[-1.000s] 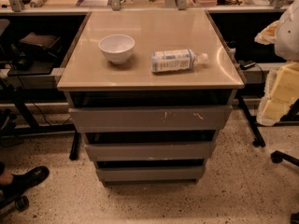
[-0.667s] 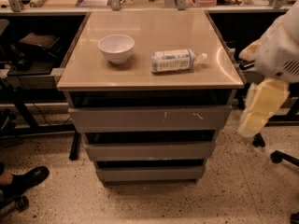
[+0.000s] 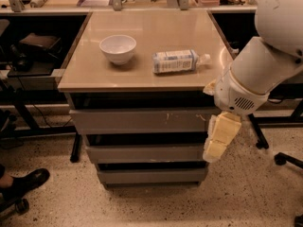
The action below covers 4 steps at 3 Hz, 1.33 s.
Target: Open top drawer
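Note:
The top drawer is the tallest grey front panel just under the tabletop, with small pale scratch marks near its right end. It sits slightly forward of the dark gap below the tabletop. My white arm comes in from the upper right. My gripper with pale yellow fingers hangs downward at the right end of the drawer fronts, overlapping the right edge of the top drawer and the middle one.
A white bowl and a lying plastic bottle rest on the beige tabletop. Two shorter grey drawers sit below. A shoe is at lower left. Chair wheels stand at right.
My arm and gripper have moved left and down, from beside the cabinet's right side to the right end of the drawer fronts. The drawers, bowl and bottle look unmoved.

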Tool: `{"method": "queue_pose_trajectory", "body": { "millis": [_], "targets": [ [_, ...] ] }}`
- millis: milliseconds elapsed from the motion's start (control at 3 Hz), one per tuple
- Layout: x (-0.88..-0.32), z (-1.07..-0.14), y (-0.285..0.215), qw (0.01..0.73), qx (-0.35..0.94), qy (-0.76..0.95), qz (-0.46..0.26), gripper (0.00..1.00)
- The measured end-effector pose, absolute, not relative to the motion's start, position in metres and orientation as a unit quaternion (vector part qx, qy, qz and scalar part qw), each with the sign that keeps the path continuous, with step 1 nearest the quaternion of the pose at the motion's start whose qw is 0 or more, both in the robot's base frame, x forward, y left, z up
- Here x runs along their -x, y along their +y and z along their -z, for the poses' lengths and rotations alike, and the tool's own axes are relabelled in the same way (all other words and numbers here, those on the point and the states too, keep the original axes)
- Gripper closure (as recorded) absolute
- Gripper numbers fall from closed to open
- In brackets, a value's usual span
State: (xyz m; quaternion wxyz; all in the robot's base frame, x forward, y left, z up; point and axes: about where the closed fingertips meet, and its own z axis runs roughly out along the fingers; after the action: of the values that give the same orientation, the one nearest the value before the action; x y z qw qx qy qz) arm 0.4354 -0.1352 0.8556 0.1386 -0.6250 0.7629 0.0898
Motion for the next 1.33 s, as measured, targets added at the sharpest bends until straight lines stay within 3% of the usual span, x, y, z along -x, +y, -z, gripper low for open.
{"method": "queue_pose_trajectory", "body": {
  "millis": [1000,1333],
  "targets": [
    [-0.513,-0.828,-0.102,0.262,0.590,0.760,-0.074,0.00],
    [-0.513,-0.827,-0.101,0.262,0.590,0.760,-0.075,0.00]
  ]
}}
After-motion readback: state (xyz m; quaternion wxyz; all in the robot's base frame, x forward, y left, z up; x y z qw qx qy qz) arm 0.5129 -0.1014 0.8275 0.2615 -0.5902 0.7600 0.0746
